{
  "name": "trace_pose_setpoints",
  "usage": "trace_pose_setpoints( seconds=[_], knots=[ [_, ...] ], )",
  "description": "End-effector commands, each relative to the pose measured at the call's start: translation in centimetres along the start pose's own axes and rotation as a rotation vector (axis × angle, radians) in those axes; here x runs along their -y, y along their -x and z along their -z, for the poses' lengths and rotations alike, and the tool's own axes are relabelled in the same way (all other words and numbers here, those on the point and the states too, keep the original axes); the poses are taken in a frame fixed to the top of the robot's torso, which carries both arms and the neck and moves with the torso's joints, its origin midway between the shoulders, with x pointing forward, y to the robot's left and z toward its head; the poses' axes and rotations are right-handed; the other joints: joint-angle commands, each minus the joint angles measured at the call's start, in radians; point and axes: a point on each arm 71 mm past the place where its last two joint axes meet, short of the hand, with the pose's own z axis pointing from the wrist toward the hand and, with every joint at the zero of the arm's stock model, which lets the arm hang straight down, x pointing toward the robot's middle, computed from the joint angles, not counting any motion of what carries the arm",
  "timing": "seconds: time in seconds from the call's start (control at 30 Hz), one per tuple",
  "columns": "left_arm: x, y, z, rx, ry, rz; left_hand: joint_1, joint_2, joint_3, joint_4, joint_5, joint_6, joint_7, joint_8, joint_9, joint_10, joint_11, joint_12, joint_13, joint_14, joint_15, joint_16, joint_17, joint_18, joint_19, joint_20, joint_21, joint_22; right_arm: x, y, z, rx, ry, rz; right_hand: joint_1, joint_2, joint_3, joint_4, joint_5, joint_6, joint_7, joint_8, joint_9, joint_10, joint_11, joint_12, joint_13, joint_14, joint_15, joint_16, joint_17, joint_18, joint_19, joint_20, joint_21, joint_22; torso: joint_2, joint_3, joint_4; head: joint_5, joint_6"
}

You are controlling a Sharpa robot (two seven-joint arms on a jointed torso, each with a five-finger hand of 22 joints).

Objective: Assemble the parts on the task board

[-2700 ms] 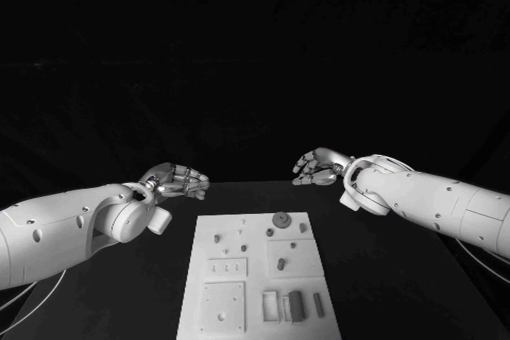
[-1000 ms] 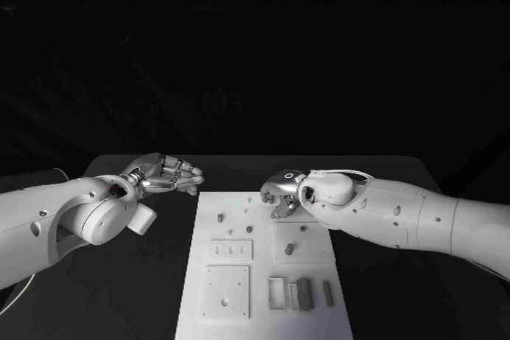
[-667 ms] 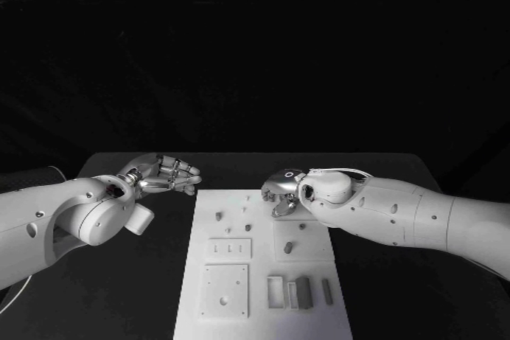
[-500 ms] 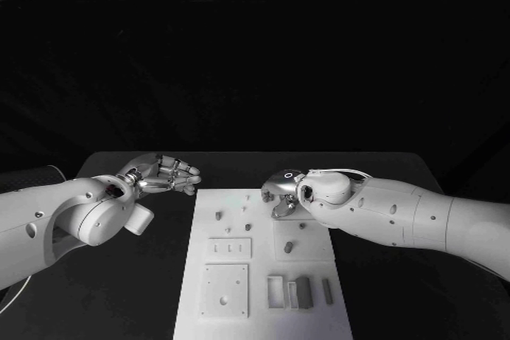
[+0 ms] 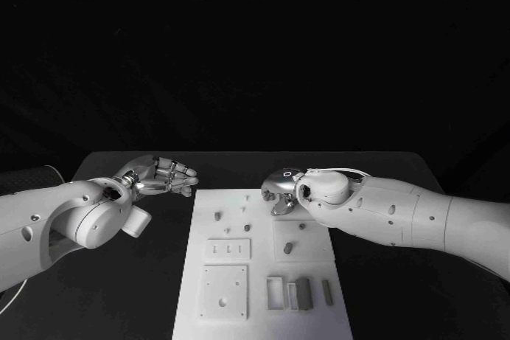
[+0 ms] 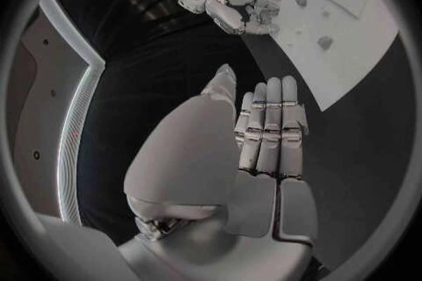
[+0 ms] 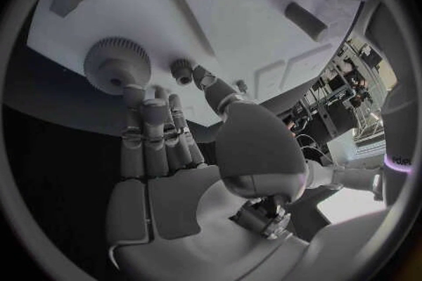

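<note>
Head camera first: I've got the white board (image 5: 266,259) running down the middle of the table, small grey parts dotted over it. My right hand (image 5: 283,191) sits over the board's far end, at about twelve o'clock from its centre; whether it grips anything I can't tell from here. My left hand (image 5: 165,176) hangs off the board around ten o'clock, fingers curled in, nothing in them.

Left wrist camera: fingers (image 6: 268,128) lie folded together, empty.

Right wrist camera gives what the head misses: a big toothed gear (image 7: 117,63) on the board, my fingertips (image 7: 145,100) right at its rim, a small gear (image 7: 182,70) just beside. Not clamped yet, I'd say. It looks rigid and light; I'd pinch across the toothed rim.
</note>
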Motion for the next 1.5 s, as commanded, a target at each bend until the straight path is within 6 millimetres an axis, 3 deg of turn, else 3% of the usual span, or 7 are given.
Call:
trace_pose_setpoints(
  seconds=[0.03, 0.33, 0.6, 0.73, 1.13, 1.37, 1.5],
  knots=[
    [0.3, 0.0, 0.0, 0.003, -0.013, -0.004, -0.002, -0.007, 0.006, 0.000, 0.000, -0.004, -0.002, -0.002, 0.002, 0.004, 0.002, -0.007, 0.001, 0.005, -0.003, -0.006, 0.002, 0.003, 0.002, -0.006, -0.004, 0.000, 0.3, -1.3, 0.2, -0.084, -0.023, 0.033, -0.001, 0.012, 0.007, -0.001, 0.001, 0.012, -0.001, 0.008, 0.002, 0.015, 0.005, 0.003, 0.003, 0.001, -0.007, 0.004, -0.002, 0.048, -0.005, -0.003, 0.004, 0.023, 0.004, -0.0015, 0.0011, -0.004, 0.000],
    [0.2, 0.2, 0.0, 0.010, -0.007, -0.005, 0.005, -0.007, 0.009, 0.000, 0.000, -0.003, -0.003, -0.002, 0.002, 0.005, 0.002, -0.008, 0.002, 0.007, -0.003, -0.007, 0.005, 0.002, 0.004, -0.008, -0.004, 0.001, 0.0, -1.5, 0.6, -0.096, -0.019, 0.036, 0.000, 0.012, 0.005, -0.001, 0.001, 0.022, 0.002, 0.014, 0.007, 0.048, -0.005, 0.014, 0.021, 0.002, -0.016, 0.011, -0.011, 0.048, -0.006, -0.004, 0.011, 0.022, 0.007, -0.0001, 0.0026, -0.001, 0.002],
    [0.2, 0.2, -0.1, 0.008, -0.009, -0.005, 0.005, -0.007, 0.009, 0.000, 0.000, -0.003, -0.003, -0.002, 0.003, 0.005, 0.002, -0.008, 0.003, 0.007, -0.003, -0.007, 0.005, 0.002, 0.004, -0.008, -0.004, 0.001, 0.0, -1.6, 0.9, -0.104, -0.024, 0.046, -0.006, 0.011, 0.004, -0.001, 0.001, 0.027, 0.006, 0.016, 0.009, 0.057, -0.009, 0.015, 0.031, 0.001, -0.020, 0.013, -0.016, 0.048, -0.005, -0.004, 0.013, 0.021, 0.009, -0.0019, 0.0028, 0.002, 0.002],
    [0.2, 0.3, 0.0, 0.011, -0.008, -0.006, 0.005, -0.007, 0.009, 0.001, 0.000, -0.003, -0.003, -0.002, 0.003, 0.005, 0.002, -0.009, 0.003, 0.007, -0.003, -0.007, 0.006, 0.001, 0.004, -0.008, -0.004, 0.001, 0.0, -1.7, 1.0, -0.107, -0.026, 0.049, -0.007, 0.010, 0.004, -0.001, 0.001, 0.027, 0.006, 0.016, 0.009, 0.057, -0.009, 0.015, 0.032, 0.001, -0.020, 0.013, -0.017, 0.048, -0.005, -0.004, 0.014, 0.021, 0.010, 0.0000, 0.0021, 0.003, 0.005],
    [0.1, 0.5, 0.0, 0.019, -0.008, -0.006, 0.005, -0.010, 0.009, 0.001, 0.000, -0.004, -0.002, -0.003, 0.003, -0.002, 0.006, -0.015, 0.001, 0.007, -0.003, -0.010, 0.009, -0.001, 0.004, -0.009, -0.005, 0.001, -0.3, -1.7, 1.5, -0.115, -0.021, 0.054, -0.007, 0.007, 0.005, 0.000, 0.001, 0.025, 0.007, 0.015, 0.009, 0.069, -0.014, 0.017, 0.046, 0.006, -0.025, 0.019, -0.021, 0.048, 0.000, -0.007, 0.019, 0.021, 0.013, 0.0008, 0.0013, 0.002, 0.007],
    [0.1, 0.5, 0.1, 0.019, -0.008, -0.006, 0.005, -0.010, 0.009, 0.001, 0.000, -0.004, -0.002, -0.003, 0.003, -0.003, 0.006, -0.016, 0.001, 0.007, -0.003, -0.011, 0.009, -0.001, 0.004, -0.009, -0.006, 0.001, -0.4, -1.7, 1.7, -0.116, -0.021, 0.057, -0.005, 0.009, 0.008, -0.001, 0.001, 0.032, 0.007, 0.019, 0.013, 0.077, -0.017, 0.019, 0.056, 0.009, -0.028, 0.022, -0.024, 0.048, 0.003, -0.009, 0.021, 0.021, 0.013, 0.0003, 0.0006, 0.001, 0.011],
    [0.1, 0.5, 0.1, 0.018, -0.008, -0.006, 0.005, -0.010, 0.009, 0.001, 0.000, -0.004, -0.002, -0.003, 0.003, -0.003, 0.006, -0.017, 0.001, 0.007, -0.003, -0.011, 0.009, -0.001, 0.004, -0.009, -0.006, 0.001, -0.7, -1.7, 1.7, -0.116, -0.015, 0.061, 0.001, 0.014, 0.012, -0.002, 0.001, 0.034, 0.006, 0.020, 0.014, 0.079, -0.019, 0.019, 0.062, 0.009, -0.030, 0.024, -0.027, 0.048, 0.003, -0.011, 0.023, 0.021, 0.013, -0.0007, 0.0033, 0.000, 0.009]
  ],
)
